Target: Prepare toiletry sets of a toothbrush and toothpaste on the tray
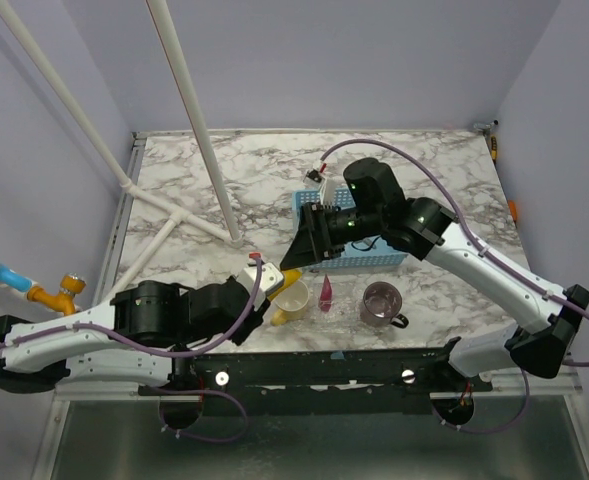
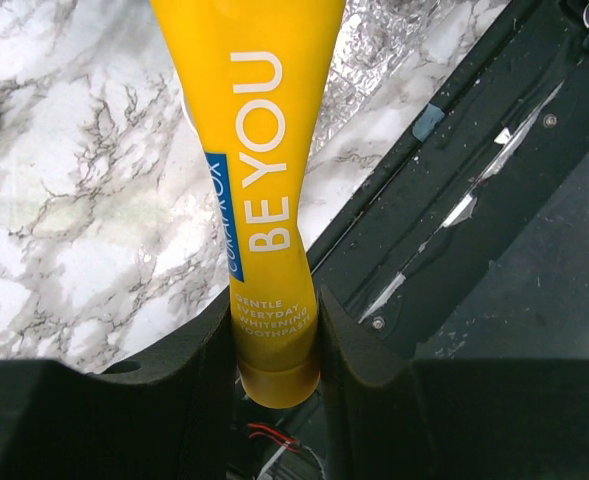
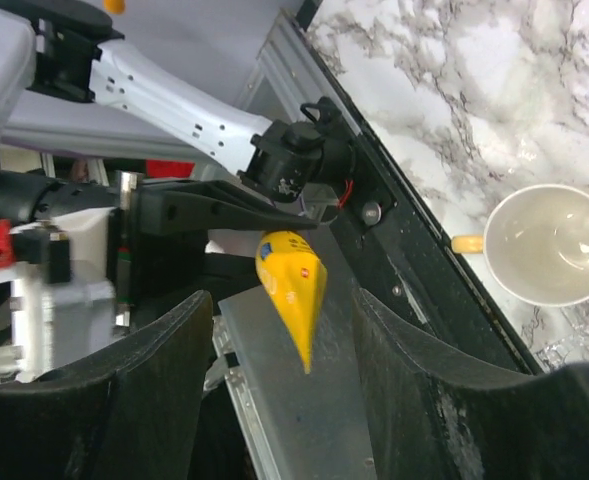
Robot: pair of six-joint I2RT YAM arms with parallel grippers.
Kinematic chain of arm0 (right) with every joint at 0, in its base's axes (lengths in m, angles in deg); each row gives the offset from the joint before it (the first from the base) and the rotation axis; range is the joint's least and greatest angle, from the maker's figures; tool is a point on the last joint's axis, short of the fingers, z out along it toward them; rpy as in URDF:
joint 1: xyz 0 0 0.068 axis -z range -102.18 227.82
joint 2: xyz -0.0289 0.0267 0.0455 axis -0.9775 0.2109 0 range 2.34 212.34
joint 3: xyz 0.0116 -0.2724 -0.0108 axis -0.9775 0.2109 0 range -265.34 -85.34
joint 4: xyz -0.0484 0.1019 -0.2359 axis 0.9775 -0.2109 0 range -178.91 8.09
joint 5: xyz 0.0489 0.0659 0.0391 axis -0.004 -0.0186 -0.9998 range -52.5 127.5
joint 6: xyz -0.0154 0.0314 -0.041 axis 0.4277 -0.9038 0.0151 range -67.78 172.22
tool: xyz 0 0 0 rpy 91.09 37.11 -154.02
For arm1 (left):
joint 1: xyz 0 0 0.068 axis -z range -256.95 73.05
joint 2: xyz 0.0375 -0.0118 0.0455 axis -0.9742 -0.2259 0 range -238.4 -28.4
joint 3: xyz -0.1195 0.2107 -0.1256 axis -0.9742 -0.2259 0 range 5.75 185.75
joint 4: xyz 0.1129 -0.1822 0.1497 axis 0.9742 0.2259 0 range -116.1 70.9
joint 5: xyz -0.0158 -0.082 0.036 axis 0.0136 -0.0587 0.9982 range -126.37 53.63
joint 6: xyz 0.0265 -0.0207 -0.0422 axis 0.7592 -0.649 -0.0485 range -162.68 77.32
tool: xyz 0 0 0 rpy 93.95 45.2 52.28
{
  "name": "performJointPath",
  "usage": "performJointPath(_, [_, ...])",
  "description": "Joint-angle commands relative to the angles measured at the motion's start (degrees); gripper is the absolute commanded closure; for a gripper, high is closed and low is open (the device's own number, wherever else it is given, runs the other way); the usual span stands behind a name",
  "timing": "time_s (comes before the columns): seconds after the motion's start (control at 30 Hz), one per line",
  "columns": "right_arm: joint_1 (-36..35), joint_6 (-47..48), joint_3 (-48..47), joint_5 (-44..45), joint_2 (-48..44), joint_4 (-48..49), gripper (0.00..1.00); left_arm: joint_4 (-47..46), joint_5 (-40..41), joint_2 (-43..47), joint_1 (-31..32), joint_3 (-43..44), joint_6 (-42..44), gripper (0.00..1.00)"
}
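Observation:
My left gripper (image 2: 274,345) is shut on the cap end of the yellow toothpaste tube (image 2: 264,150), held well above the table's near edge. In the top view the gripper (image 1: 264,290) and the tube (image 1: 278,317) are next to the yellow mug. The tube also shows in the right wrist view (image 3: 294,285). My right gripper (image 3: 284,380) is open and empty; in the top view it (image 1: 309,248) hovers over the left part of the blue tray (image 1: 384,262). The pink tube (image 1: 326,292) lies between the two mugs. No brush is visible.
The yellow mug (image 1: 294,297) (image 3: 554,245) and the translucent purple mug (image 1: 379,303) stand near the front edge. Crinkled clear wrap (image 2: 394,40) lies by the mugs. White pipes (image 1: 199,130) cross the back left. The black front rail (image 2: 454,200) runs below my left gripper.

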Motion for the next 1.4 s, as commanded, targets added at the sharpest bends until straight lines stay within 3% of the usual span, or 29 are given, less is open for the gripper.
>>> performJointPath(0.0, [0.3, 1.35, 1.95, -4.05, 0.72, -3.22, 0.4, 0.54, 5.01, 0.61, 2.16, 2.53, -0.48, 1.0])
performJointPath(0.37, [0.3, -1.55, 7.1, -9.42, -0.26, 2.26, 0.46, -0.02, 7.71, 0.67, 3.82, 2.23, -0.36, 1.0])
performJointPath(0.87, [0.28, -4.1, 5.11, -10.92, 2.04, 6.2, 0.5, -1.03, 7.15, 0.57, 4.42, 1.7, -0.4, 1.0])
performJointPath(1.37, [0.27, -5.95, 7.56, -12.24, 2.11, 9.95, 0.61, -2.25, 7.26, 0.79, 4.54, 0.82, -0.27, 1.0])
